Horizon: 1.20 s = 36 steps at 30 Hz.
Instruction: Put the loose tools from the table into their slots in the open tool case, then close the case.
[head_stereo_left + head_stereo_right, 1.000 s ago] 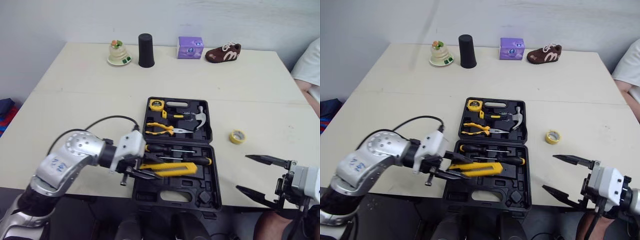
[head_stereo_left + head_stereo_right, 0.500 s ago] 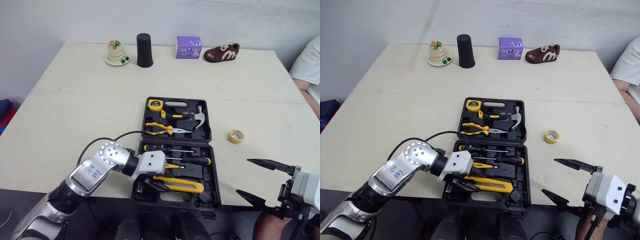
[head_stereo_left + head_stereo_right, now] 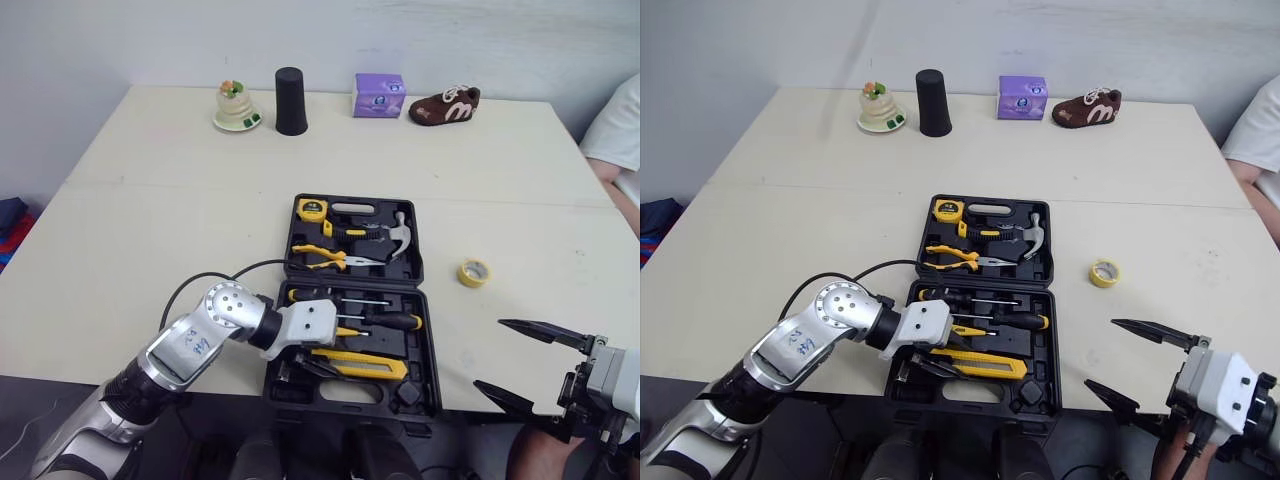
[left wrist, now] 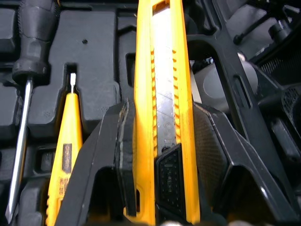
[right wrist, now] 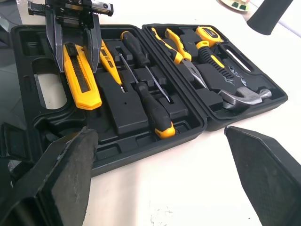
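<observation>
- Table (image 3: 150, 200): pale top, both sets of jaws working at its near edge.
- Tool case (image 3: 345, 392): lying open and flat, the left jaws inside its near half, the right jaws off to its side, clear of it.
- Right gripper (image 3: 488, 352): jaws spread wide, nothing between them, hanging above the table top.
- Left gripper (image 4: 162, 110): jaws clamped on the utility knife (image 3: 360, 364), one finger on each long side of the yellow body.
- Utility knife: lying low in the case's near half, running straight out ahead of the left jaws; fully seated in its slot or not, cannot tell.
- Hammer (image 3: 400, 235): in the far half, well beyond the left jaws.
- Screwdriver (image 4: 28, 70): slotted close alongside the left jaws.
- Yellow tester (image 4: 66, 150): right beside one left finger.
- Tape roll (image 3: 474, 272): loose on the table, beyond the right jaws, apart from them.
</observation>
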Each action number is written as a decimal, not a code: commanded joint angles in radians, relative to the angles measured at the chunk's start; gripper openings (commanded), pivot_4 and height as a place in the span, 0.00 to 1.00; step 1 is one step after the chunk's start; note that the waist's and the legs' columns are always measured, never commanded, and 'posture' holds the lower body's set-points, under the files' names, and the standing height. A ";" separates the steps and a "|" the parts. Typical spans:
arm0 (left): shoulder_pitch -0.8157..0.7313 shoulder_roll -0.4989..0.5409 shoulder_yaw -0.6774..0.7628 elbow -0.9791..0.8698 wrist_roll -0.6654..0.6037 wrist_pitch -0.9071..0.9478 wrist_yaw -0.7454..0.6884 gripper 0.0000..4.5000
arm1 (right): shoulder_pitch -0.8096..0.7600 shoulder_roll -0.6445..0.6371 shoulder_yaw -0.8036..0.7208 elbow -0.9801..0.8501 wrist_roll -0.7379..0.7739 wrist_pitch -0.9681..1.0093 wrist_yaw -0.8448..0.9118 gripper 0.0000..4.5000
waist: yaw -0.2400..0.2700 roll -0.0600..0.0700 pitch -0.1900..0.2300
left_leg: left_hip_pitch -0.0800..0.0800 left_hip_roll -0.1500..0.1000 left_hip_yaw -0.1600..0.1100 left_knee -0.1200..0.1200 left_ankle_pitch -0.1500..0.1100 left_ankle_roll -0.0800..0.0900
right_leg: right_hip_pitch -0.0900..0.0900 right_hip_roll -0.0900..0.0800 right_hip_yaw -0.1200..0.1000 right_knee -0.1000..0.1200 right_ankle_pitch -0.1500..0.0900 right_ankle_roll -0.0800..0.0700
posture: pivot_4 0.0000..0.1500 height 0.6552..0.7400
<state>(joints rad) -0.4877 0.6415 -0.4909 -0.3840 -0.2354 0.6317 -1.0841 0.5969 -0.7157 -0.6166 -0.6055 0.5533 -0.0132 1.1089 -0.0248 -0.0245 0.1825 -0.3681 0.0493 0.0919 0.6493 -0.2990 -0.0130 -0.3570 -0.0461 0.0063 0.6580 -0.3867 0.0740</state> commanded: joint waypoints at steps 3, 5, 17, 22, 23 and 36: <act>0.006 -0.013 0.025 -0.031 -0.031 -0.036 -0.019 0.87 | 0.007 0.017 -0.024 0.011 0.014 -0.030 0.012 1.00 | 0.000 0.000 0.000 | 0.000 0.000 0.000 0.000 0.000 0.000 | 0.000 0.000 0.000 0.000 0.000 0.000 | 1.00 0.93; 0.008 -0.015 0.037 -0.032 -0.052 -0.055 -0.039 0.87 | 0.004 0.019 -0.023 0.016 0.013 -0.032 0.013 1.00 | 0.000 0.000 0.000 | 0.000 0.000 0.000 0.000 0.000 0.000 | 0.000 0.000 0.000 0.000 0.000 0.000 | 1.00 0.93; 0.064 -0.074 0.171 0.071 -0.165 -0.310 -0.156 0.49 | 0.013 0.034 -0.018 0.036 0.007 -0.044 0.013 1.00 | 0.000 0.000 0.000 | 0.000 0.000 0.000 0.000 0.000 0.000 | 0.000 0.000 0.000 0.000 0.000 0.000 | 1.00 0.93; 0.082 -0.104 0.099 0.152 -0.065 -0.358 -0.118 0.02 | 0.017 0.028 -0.020 0.030 0.012 -0.034 0.010 1.00 | 0.000 0.001 0.000 | 0.000 0.000 0.000 0.000 0.000 0.000 | 0.000 0.000 0.000 0.000 0.000 0.000 | 1.00 0.93; 0.086 -0.112 0.092 0.158 -0.057 -0.346 -0.104 0.02 | 0.018 0.027 -0.021 0.027 0.014 -0.031 0.008 1.00 | 0.000 0.001 0.000 | 0.000 0.000 0.000 0.001 0.000 0.001 | 0.000 0.000 0.000 0.000 0.000 0.000 | 1.00 0.93; 0.119 -0.087 0.007 0.226 0.081 -0.326 -0.084 0.02 | 0.027 0.011 -0.037 0.025 0.028 -0.002 0.011 1.00 | 0.000 0.002 -0.002 | 0.001 0.000 0.000 0.000 -0.001 0.002 | 0.001 0.000 0.000 0.000 0.000 0.000 | 1.00 0.93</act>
<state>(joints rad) -0.3878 0.5304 -0.4393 -0.1852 -0.2231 0.2781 -1.1765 0.6158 -0.6965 -0.6171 -0.5609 0.5616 -0.0183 1.1176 -0.0249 -0.0222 0.1807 -0.3673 0.0492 0.0920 0.6493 -0.3000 -0.0114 -0.3561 -0.0463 0.0063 0.6579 -0.3866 0.0743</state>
